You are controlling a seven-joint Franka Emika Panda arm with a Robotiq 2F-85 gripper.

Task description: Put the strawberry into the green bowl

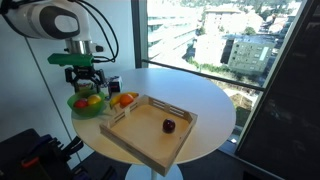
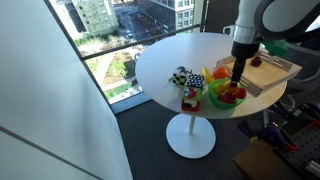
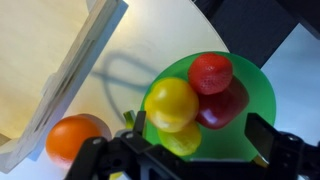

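Note:
The strawberry (image 3: 210, 72) is small and bright red. It lies inside the green bowl (image 3: 258, 95), on top of a dark red fruit (image 3: 228, 106) and beside a yellow fruit (image 3: 170, 103). My gripper (image 3: 197, 135) hangs just above the bowl, open and empty, with a finger at each side of the fruit pile. In both exterior views the gripper (image 1: 84, 82) (image 2: 237, 78) stands straight over the green bowl (image 1: 76, 104) (image 2: 216, 100) near the table's edge.
An orange fruit (image 3: 75, 138) (image 1: 124, 99) lies on the table between the bowl and the square wooden tray (image 1: 150, 135) (image 3: 50, 70). A maroon fruit (image 1: 169, 125) sits in the tray. Small toys (image 2: 182, 78) (image 2: 190, 98) lie on the round white table (image 1: 210, 100).

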